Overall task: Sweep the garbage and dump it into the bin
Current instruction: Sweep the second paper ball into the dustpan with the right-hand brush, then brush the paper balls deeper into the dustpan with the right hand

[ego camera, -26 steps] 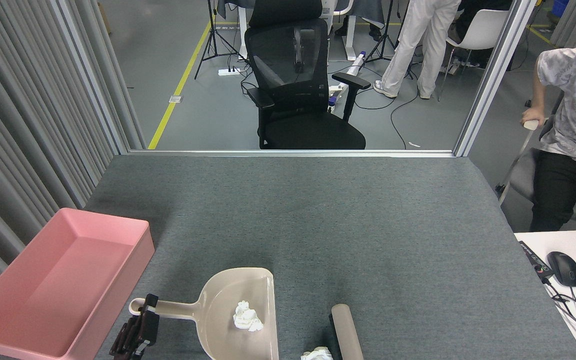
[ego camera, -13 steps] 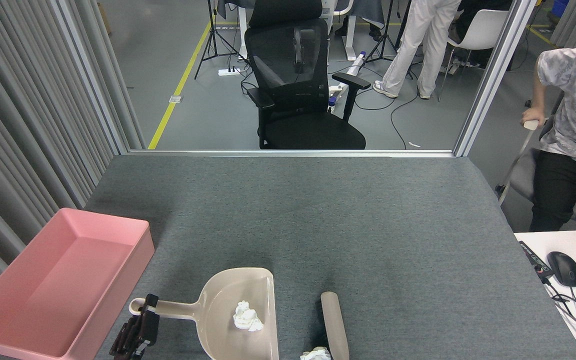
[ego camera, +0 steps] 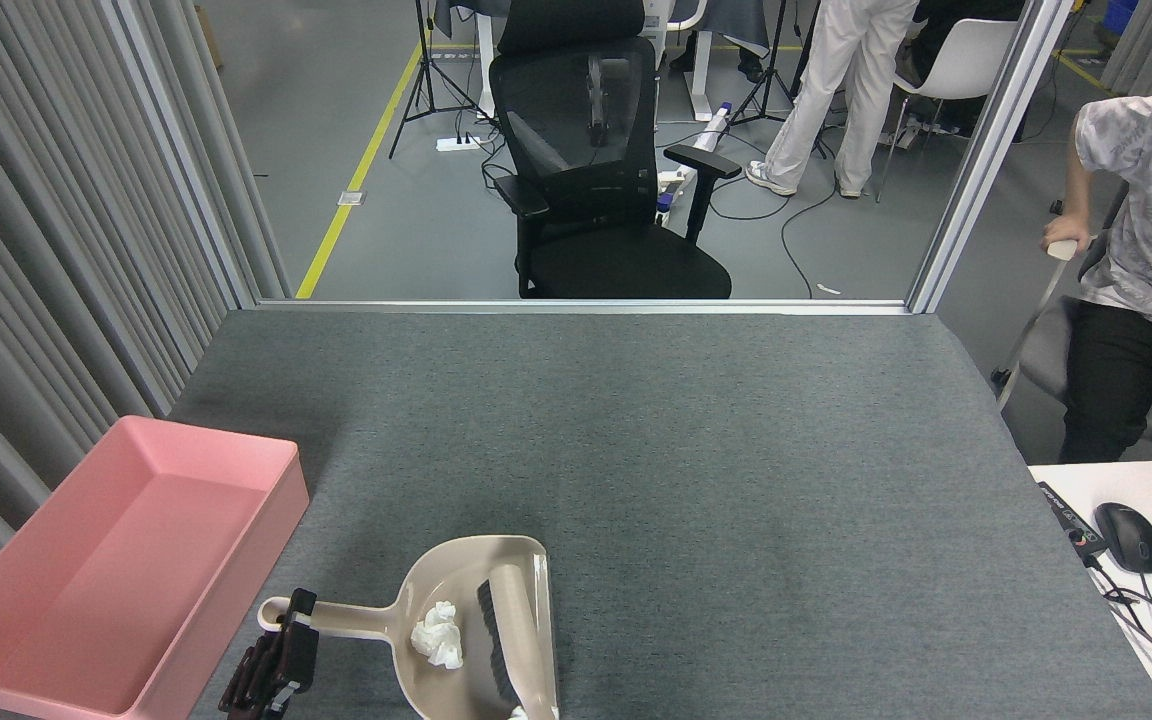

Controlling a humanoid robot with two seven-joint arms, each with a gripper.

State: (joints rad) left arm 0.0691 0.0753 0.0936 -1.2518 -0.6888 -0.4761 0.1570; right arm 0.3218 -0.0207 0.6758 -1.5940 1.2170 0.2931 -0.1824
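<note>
The dustpan's handle (ego camera: 341,617) is held tight by the left hand (ego camera: 276,655), the garbage (ego camera: 437,634) is seen inside the dustpan, and the pink bin (ego camera: 116,570) is just left; the right hand is not seen.

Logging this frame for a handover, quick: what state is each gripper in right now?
Left gripper: shut on the beige plastic dustpan's handle.
Right gripper: not in view; only the beige hand brush shows, inside the dustpan.
</note>
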